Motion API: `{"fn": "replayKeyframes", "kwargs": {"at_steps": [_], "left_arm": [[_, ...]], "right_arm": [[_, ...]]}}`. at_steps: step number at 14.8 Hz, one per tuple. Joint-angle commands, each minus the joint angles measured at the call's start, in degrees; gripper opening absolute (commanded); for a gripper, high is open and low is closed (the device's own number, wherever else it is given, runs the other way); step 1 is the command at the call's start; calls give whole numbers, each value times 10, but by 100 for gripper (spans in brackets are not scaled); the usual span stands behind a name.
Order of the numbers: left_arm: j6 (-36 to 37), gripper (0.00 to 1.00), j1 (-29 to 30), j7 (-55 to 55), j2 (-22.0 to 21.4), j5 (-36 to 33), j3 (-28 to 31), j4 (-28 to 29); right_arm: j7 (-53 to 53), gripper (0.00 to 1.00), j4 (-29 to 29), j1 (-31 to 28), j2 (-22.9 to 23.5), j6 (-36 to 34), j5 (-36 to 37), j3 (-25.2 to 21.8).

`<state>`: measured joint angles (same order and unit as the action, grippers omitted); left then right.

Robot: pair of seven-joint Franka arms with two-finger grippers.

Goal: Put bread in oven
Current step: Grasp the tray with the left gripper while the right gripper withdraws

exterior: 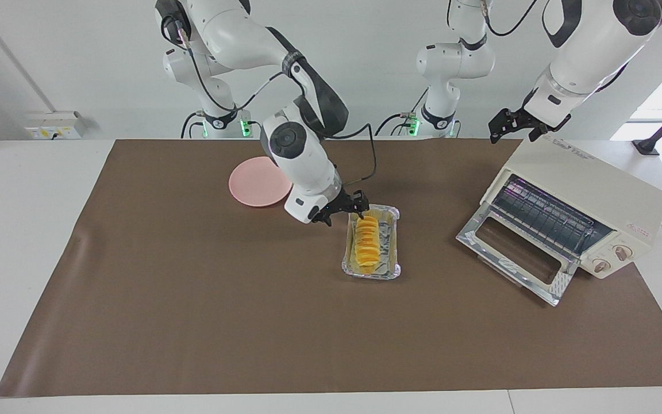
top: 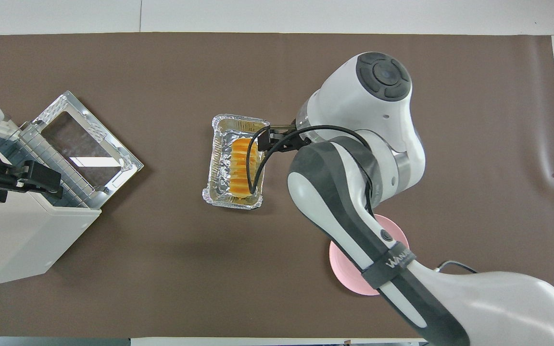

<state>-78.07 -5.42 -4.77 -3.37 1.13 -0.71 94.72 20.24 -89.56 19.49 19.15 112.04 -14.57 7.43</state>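
Bread (exterior: 367,243) is lying lengthwise in the foil tray (exterior: 393,251) mid-table, so you are probably meant to carry tray and loaf together. Your right gripper (exterior: 345,207) is hanging empty, fingers spread, high up beside the tray, near its end away from the robots, the loaf well below it. The oven (exterior: 584,210) is sitting with its door dropped, ready, while your left gripper (exterior: 512,126) is waiting open over its top.

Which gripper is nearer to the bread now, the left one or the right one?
The right. The right gripper hangs open, empty, high up beside the bread, near its end away from the robots, in the foil tray. The left gripper waits, open, over the oven.
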Motion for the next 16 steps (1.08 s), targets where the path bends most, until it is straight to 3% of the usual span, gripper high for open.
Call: {"fn": "replayKeyframes", "kwargs": {"at_steps": [1, 4, 8, 12, 14, 16], "left_arm": [[-19, 100, -14, 1, -17, -8, -8, 9], [-70, 100, -62, -23, -16, -7, -11, 9], [-196, 100, -150, -178, -1, -3, -15, 16], [-273, 100, -215, -187, 74, 2, -15, 10], [-336, 100, -255, -206, 146, 6, -14, 5], [-397, 100, -266, -239, 189, 7, -16, 11]], "right_arm": [[-51, 100, -37, -52, -76, -68, 50, 6], [-110, 100, -58, -104, -133, -141, 99, 6], [-125, 100, -100, -130, -194, -149, 123, 6], [-122, 100, -98, -173, -195, -155, 123, 6], [-124, 100, -98, -194, -194, -155, 123, 6], [-129, 100, -95, -212, -197, -153, 123, 5]]}}
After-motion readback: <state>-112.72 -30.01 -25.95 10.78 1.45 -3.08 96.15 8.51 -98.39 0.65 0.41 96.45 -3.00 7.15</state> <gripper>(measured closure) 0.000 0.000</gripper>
